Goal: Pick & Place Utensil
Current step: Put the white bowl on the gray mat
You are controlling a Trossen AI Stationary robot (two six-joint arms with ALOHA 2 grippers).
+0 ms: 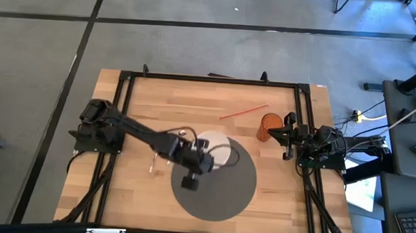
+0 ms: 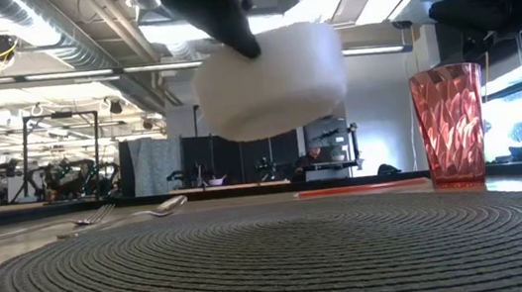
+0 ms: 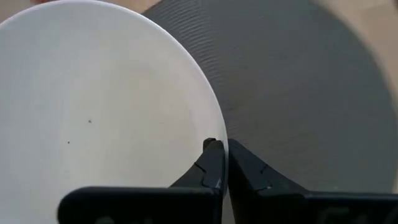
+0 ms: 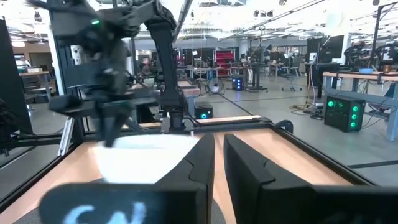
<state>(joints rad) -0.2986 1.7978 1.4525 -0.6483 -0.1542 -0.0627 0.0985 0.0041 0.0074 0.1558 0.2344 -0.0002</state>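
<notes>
A white bowl [image 1: 219,150] hangs in the air over the far part of a round grey placemat [image 1: 225,192]; in the low view the bowl [image 2: 273,80] floats clear above the mat [image 2: 274,254]. My left gripper [image 1: 204,161] is shut on the bowl's rim. A fork [image 2: 81,223] and a spoon [image 2: 164,208] lie flat on the wood to the mat's left. A red tumbler [image 1: 269,127] stands upright near the right side. My right gripper [image 1: 287,138] waits shut at the table's right edge, beside the tumbler. My left gripper [image 3: 225,146] pinches the bowl's rim [image 3: 219,121] with one finger [image 3: 212,168] inside the bowl and the other [image 3: 249,171] outside. The fingers come from above. The bowl [image 3: 93,112] is lifted clear of the placemat, slightly tilted.
A thin red stick [image 1: 244,112] lies on the wood at the far side, left of the tumbler [image 2: 450,128]. A black frame [image 1: 210,79] runs round the table. Bare wood shows left and right of the mat.
</notes>
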